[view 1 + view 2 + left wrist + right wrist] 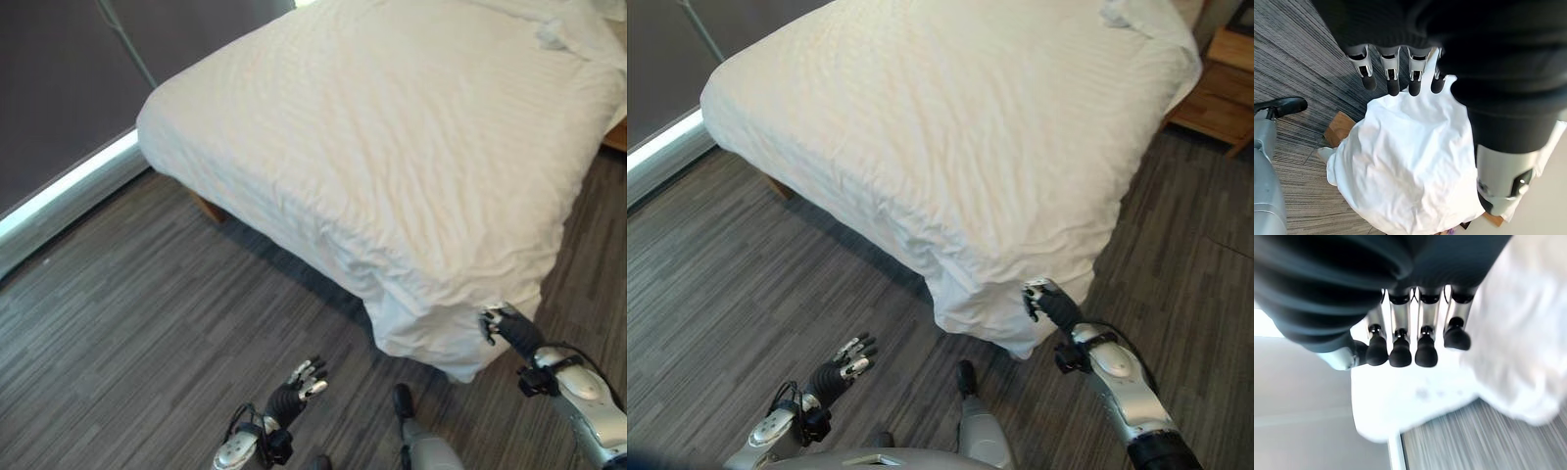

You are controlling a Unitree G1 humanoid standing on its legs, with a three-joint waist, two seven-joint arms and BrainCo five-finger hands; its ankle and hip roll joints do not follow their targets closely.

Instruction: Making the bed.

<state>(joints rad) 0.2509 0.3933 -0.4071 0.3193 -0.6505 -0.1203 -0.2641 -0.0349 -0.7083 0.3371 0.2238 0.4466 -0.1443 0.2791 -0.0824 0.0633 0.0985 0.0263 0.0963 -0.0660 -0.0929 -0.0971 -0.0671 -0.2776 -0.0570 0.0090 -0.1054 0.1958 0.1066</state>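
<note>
One bed (pixel 392 147) filling upper right of frame, one white duvet (pixel 421 186) lying over it, corner hanging down at lower centre-right. One pillow (pixel 1136 15) showing at top right edge. Right hand (pixel 1046 299) reaching at hanging corner from lower right, fingers (pixel 1400 350) nearly closed. Left hand (pixel 304 380) hovering over grey floor (pixel 147 323) at lower centre, fingers spread, holding nothing. One wooden nightstand (pixel 1220 93) standing at right edge.
</note>
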